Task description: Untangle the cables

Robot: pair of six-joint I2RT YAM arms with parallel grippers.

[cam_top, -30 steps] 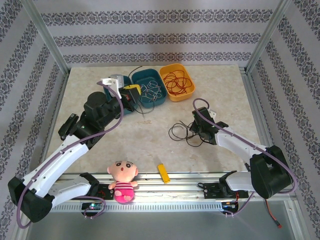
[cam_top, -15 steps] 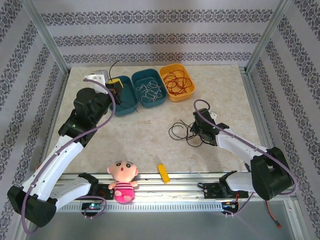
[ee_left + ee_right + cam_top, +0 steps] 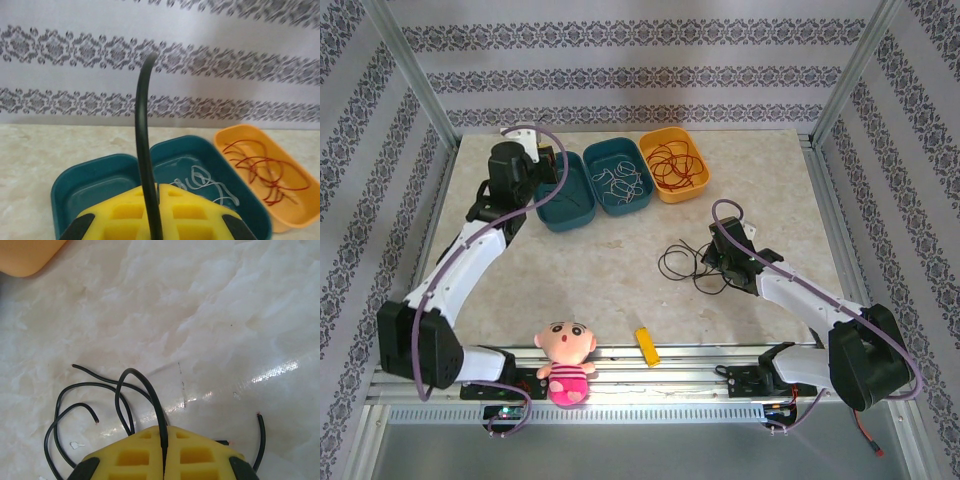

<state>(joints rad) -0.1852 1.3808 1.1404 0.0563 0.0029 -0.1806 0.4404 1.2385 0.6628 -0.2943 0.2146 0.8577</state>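
Currently L gripper [image 3: 152,200] is clamped shut on one black cable [image 3: 142,130], strand upright, w/ left teal bin [image 3: 70,185] just ahead-below. R gripper [image 3: 164,440] is shut on black tangle [image 3: 157,407], lying on surface [image 3: 225,315].

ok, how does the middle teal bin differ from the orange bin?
Colour: the middle teal bin is dark teal, the orange bin yellow-orange. Contents: the teal bin holds white cables, the orange bin red cables. Position: in the top view the orange bin sits right of the teal one. Shared: rounded-rectangle shape, side by side.
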